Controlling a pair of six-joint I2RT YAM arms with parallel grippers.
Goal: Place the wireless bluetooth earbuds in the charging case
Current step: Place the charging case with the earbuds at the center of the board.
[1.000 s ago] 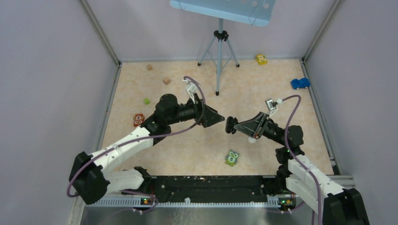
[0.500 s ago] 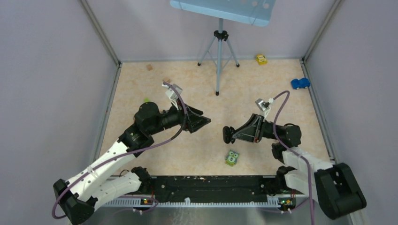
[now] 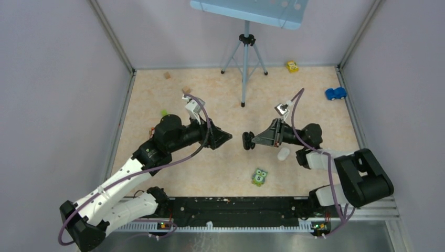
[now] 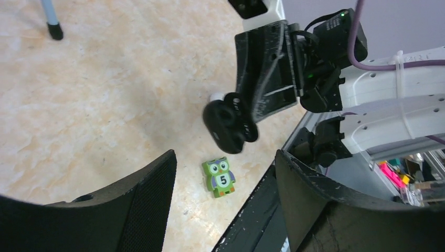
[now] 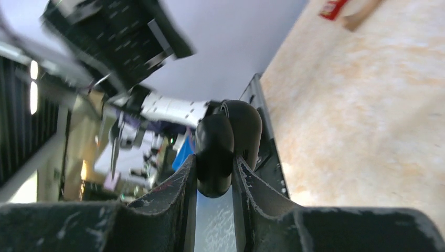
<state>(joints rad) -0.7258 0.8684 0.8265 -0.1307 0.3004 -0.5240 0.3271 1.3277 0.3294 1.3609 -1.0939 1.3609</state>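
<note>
1. I am pinching the black charging case (image 5: pixel 216 142) in my right gripper (image 5: pixel 214 160). The fingers are narrowed onto its flanks, so it is hanging clear of the surface, beyond the green owl block (image 3: pixel 259 177) and slightly to its left.
2. From my right wrist I am seeing two rounded black lobes side by side. I am reading that as the case hinged open and turned toward my other arm, though I cannot confirm it.
3. My left gripper (image 4: pixel 225 157) is standing wide with nothing between its jaws. It is facing the case across a gap, beyond the owl block and further to its left. I judge I am holding it there ready to work on the case.
4. I am not finding the earbuds in any view, and I cannot tell whether any are sitting inside the case.
5. A white pebble-shaped piece (image 3: pixel 283 153) is lying just beyond the owl block to its right, beside my right wrist. It is too small for me to name.
6. The table (image 3: pixel 210 173) is looking flat, beige and marbled, with pale lavender walls closing it in.
7. Far beyond the owl block a tripod (image 3: pixel 244 58) is standing, carrying a pale blue panel (image 3: pixel 246 13).
8. Beyond the owl block to its right, a blue toy car (image 3: pixel 336 93) and a yellow toy (image 3: pixel 292 66) are resting.
9. Beyond it to its left, tan wooden cubes (image 3: pixel 186 90) and a small green cube (image 3: pixel 163 112) are sitting, all well apart from the case.
</note>
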